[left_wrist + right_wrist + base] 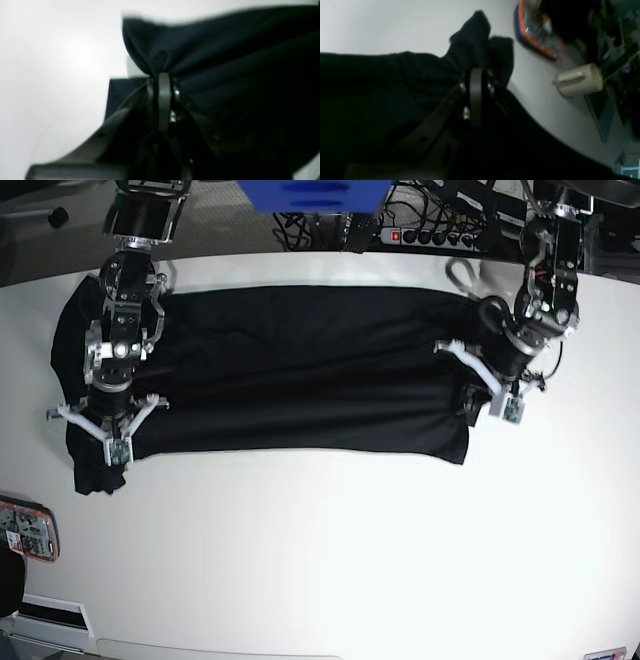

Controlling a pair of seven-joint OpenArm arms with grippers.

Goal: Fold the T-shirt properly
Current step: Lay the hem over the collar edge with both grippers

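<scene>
Pinching a bunched fold of the T-shirt (225, 62), left hand (163, 77) clamped tight on the black cloth, fabric fanning up and away from the closed fingertips in the left wrist view. Gripping likewise on the other side, right hand (476, 72) shut on a puckered tuft of the same garment, dark cloth filling the lower half of the right wrist view. Seen from the base view, left hand (478, 402) at the shirt's end on that view's right, right hand (112, 450) at the end on that view's left, near a sleeve that droops toward the front edge. Stretched between the two, T-shirt (310, 370) raised along its near side, a long dark band across the far half of the white table (350, 560), lower edge fairly straight, soft wrinkles running lengthwise. Sitting in front of the shirt, at the table's front corner on the view's left, an orange-edged object (25, 528). Standing off the table in the right wrist view, a blurred cream cylinder (578, 80).
</scene>
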